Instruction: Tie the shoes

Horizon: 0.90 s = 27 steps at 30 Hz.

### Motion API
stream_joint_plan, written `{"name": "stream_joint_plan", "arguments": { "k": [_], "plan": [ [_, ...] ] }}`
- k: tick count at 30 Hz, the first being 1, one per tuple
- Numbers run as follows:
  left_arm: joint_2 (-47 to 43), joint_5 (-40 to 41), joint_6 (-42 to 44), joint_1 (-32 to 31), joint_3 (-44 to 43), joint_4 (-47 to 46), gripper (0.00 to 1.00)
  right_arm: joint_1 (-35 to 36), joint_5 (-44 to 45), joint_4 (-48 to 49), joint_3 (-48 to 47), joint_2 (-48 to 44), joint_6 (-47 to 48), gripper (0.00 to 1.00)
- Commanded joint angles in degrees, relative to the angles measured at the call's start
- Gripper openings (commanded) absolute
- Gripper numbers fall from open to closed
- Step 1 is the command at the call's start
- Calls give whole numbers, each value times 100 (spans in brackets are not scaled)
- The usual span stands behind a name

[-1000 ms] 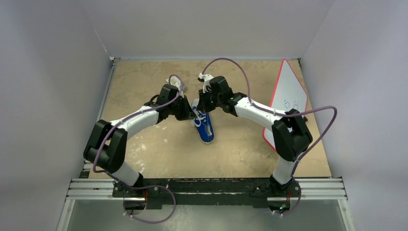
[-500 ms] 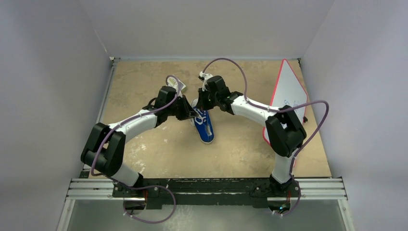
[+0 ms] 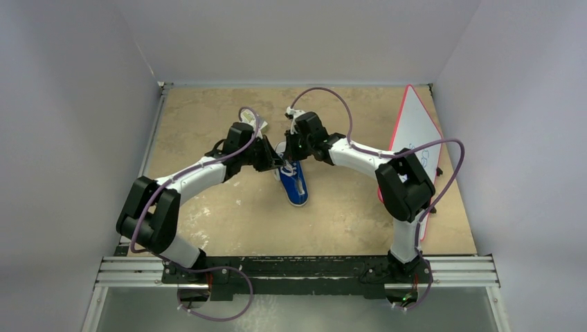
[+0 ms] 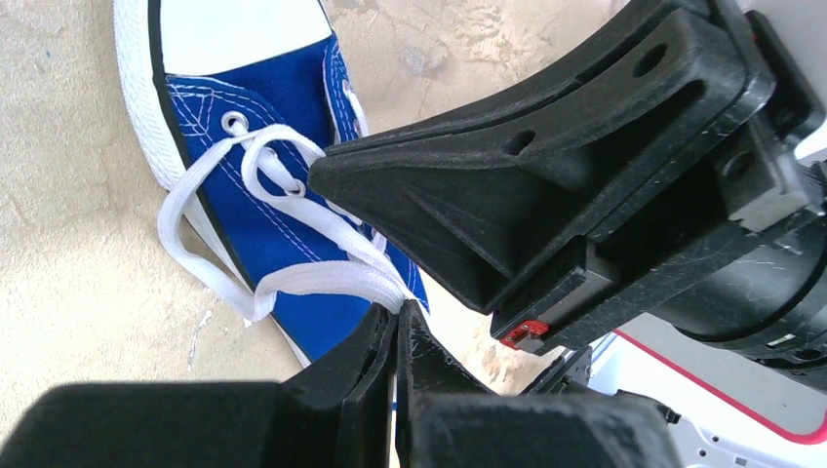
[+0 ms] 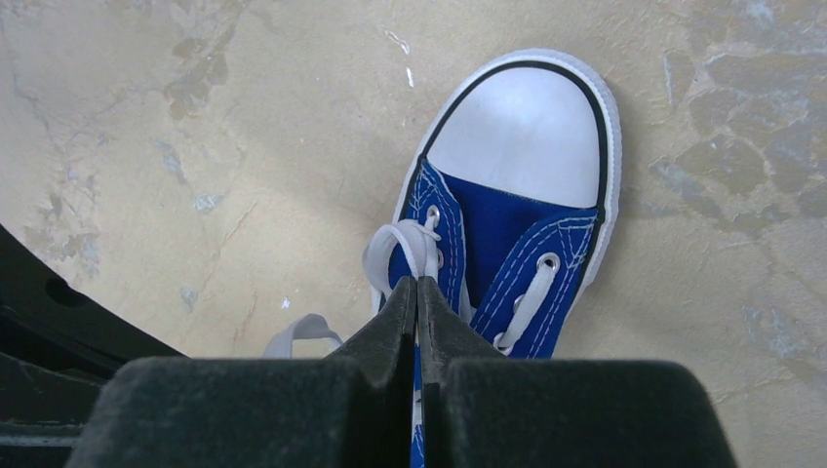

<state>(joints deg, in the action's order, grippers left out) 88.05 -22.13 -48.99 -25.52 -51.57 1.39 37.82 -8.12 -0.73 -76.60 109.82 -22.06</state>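
Observation:
The blue canvas sneaker [image 3: 295, 183] with white sole and toe cap lies mid-table, toe away from the arms' bases; it also shows in the left wrist view [image 4: 263, 195] and the right wrist view [image 5: 507, 224]. My left gripper [image 4: 400, 310] is shut on a white lace [image 4: 322, 278] that loops from the eyelets. My right gripper [image 5: 417, 285] is shut on another white lace [image 5: 395, 244] above the tongue. Both grippers [image 3: 282, 160] meet over the shoe's laces, the right one [image 3: 291, 149] just behind. The right gripper's black body fills the left wrist view's upper right.
A white board with a red edge [image 3: 415, 138] leans at the right side of the table, behind the right arm. Purple cables arc over both arms. Grey walls enclose the tan table [image 3: 208, 207] on three sides.
Both grippers have drawn closer together over the shoe's laces. The right arm's elbow has shifted left and toward the shoe. The shoe has stayed in place.

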Motion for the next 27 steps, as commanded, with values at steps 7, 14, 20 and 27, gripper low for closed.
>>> {"name": "stream_joint_plan", "arguments": {
  "k": [7,14,20,27],
  "plan": [
    [17,-150,36,38,-321,-163,0,-20,56,-429,-237,-155,-100,0],
    [59,-257,79,38,-360,-166,0,-16,-36,-1134,-495,-167,-242,0],
    [79,-334,266,38,-406,-153,0,-19,-238,-1884,-882,-35,-385,0],
    [158,-392,364,38,-440,-154,0,-77,-514,-2518,-1270,262,-322,0]
  ]
}}
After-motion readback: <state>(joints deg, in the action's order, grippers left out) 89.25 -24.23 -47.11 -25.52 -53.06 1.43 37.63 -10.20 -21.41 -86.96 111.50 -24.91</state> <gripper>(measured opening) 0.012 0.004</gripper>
